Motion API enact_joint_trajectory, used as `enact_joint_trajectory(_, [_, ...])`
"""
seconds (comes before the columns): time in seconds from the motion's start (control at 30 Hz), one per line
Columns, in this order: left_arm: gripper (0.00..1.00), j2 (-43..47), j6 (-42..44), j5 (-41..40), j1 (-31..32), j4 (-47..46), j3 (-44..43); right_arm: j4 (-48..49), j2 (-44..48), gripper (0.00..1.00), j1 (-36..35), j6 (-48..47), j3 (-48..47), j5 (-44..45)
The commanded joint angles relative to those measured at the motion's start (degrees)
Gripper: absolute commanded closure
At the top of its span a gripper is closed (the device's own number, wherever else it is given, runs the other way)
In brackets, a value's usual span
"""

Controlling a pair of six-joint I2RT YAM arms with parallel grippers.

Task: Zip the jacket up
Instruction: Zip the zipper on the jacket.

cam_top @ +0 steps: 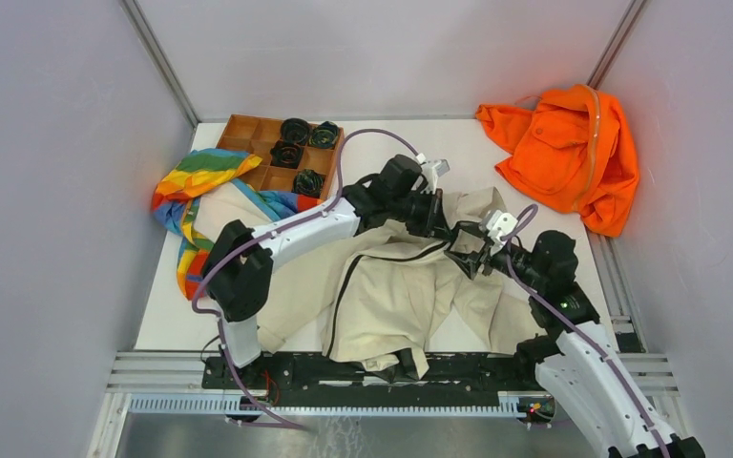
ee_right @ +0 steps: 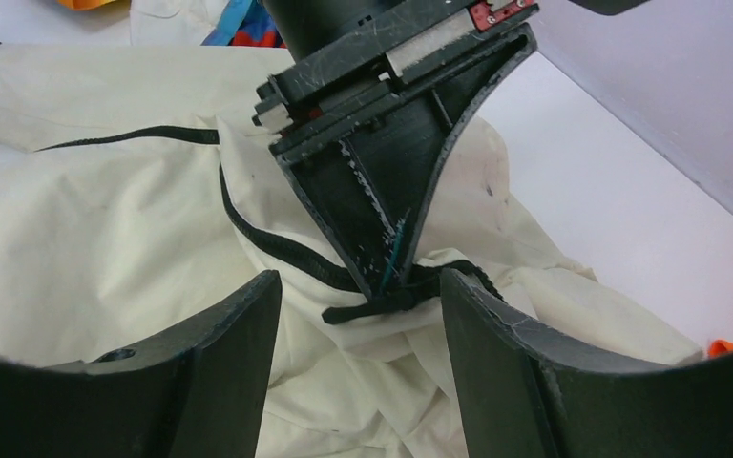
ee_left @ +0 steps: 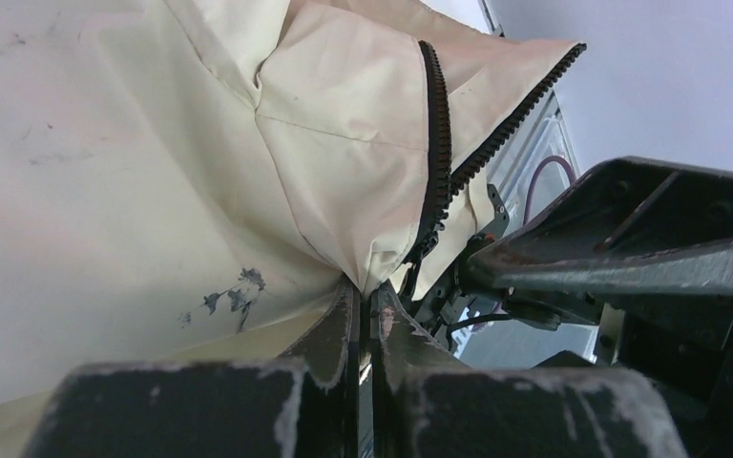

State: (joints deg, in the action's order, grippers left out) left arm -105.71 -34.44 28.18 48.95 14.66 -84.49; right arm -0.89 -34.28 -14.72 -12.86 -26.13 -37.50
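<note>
On the white table (cam_top: pixel 439 143), between the two arms, lies the jacket (cam_top: pixel 382 296), cream in colour and crumpled. Its lower part reaches the near edge of the table and one side spreads to the left under the left arm. Its front is open: the dark zipper (ee_left: pixel 436 143) is not joined, and in the left wrist view two rows of black teeth run apart from each other over a lifted fold of the cloth. The left gripper (ee_left: pixel 365 310) is closed tightly on this fold of the jacket, just beside the lower end of one row of teeth. The cream cloth is pinched between its two tips and stands up from them like a small tent. The right gripper (ee_right: pixel 358 320) is near it and points toward it from the right side, with its jaws standing wide and holding nothing. In the right wrist view its two fingers (ee_right: pixel 215 363) are on either side of a black end of the zipper tape and of the tip of the left gripper, and I cannot see them touching the cloth. At the far right corner of the table lies an orange garment (cam_top: pixel 568 153), well apart from the jacket. At the far left a rainbow-striped cloth (cam_top: pixel 191 186) touches the jacket, beside a wooden tray (cam_top: pixel 248 134) with compartments, some of which hold dark round things (cam_top: pixel 295 130).
</note>
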Motion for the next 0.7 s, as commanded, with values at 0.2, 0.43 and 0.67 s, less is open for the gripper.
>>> enact_joint_trajectory(0.2, [0.98, 4.59, -7.39, -8.54, 2.34, -1.04, -2.17, -1.21, -1.50, 0.38, -6.11, 3.30, 0.35, 14.17])
enact_joint_trajectory(0.43, [0.98, 5.19, -9.78, -10.69, 3.02, -1.21, -2.38, -0.81, -2.35, 0.37, -7.49, 3.18, 0.71, 18.18])
enact_joint_trajectory(0.67, [0.98, 4.54, -10.45, -10.64, 4.38, -0.47, -3.84, 2.54, -3.33, 0.44, -7.70, 2.85, 1.28, 20.76])
